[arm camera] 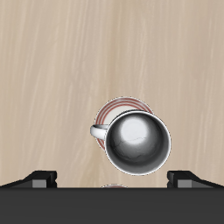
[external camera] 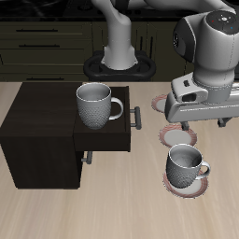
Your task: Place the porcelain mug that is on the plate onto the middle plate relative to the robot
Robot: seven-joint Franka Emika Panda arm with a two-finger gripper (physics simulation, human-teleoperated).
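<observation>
Small grey-white dimpled porcelain mug stands upright on a small round white plate with reddish-brown rim, near the table's front edge; loop handle visible at its side. Wrist view looks straight down into the mug, dark grey inside, handle sticking out, plate rim peeking from under it. The middle plate, same white saucer with reddish-brown rim, lies bare farther back, partly covered by the hand in the exterior view. A third identical saucer is farther back again, mostly hidden by the arm. The hand hovers above the middle plate, clear of the mug, fingers spread wide with nothing between them; both fingertips show far apart in the wrist view. Larger grey-white speckled mug sits in the open drawer of a dark wooden cabinet. Light wood table.
</observation>
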